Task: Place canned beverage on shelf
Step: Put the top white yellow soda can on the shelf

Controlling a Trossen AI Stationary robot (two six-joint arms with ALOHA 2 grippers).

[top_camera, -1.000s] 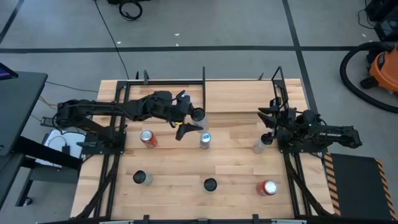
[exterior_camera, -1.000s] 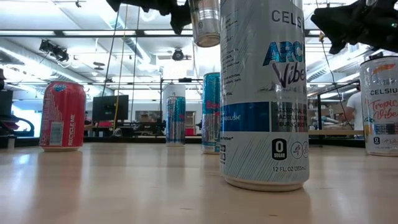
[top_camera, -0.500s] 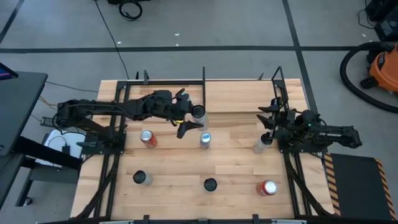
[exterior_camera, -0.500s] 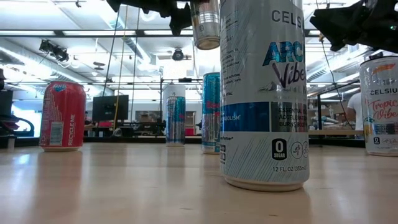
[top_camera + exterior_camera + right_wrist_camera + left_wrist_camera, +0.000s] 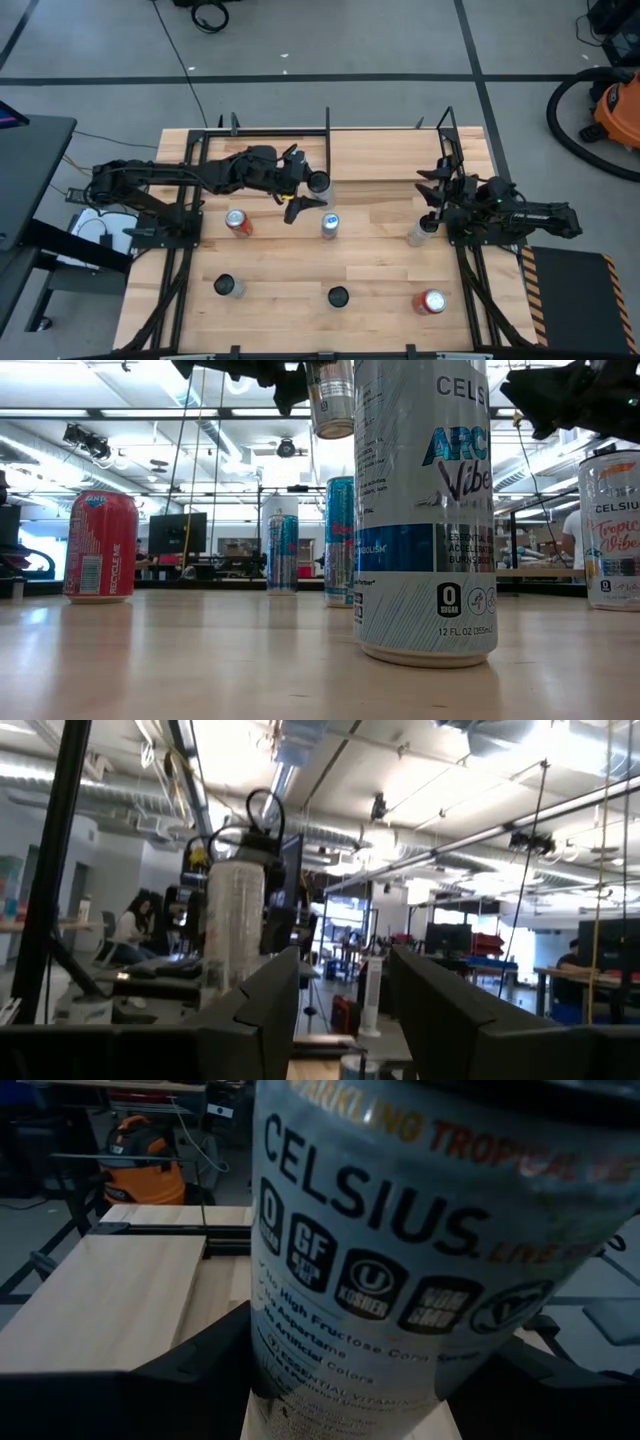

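We see the left arm stretched across the back of the bench, its left end effector clamped on a Celsius can and holding it in the air. In the low view that can hangs clear above the wood, tilted a little. The left wrist view is nearly filled by the can's label, with dark fingers pressed on either side, and the pale shelf lying beyond. From above, the held can sits at the shelf's left edge, beside the black rod at the shelf boundary.

The right arm rests at the bench's right side, its right end effector pointing toward the middle; its fingers stand apart with nothing between them. A pale can stands just beside it.

On the planked bench stand a red can, a blue-topped can, two dark-topped cans and another red can. An orange vacuum sits on the floor; a seated person shows far off.
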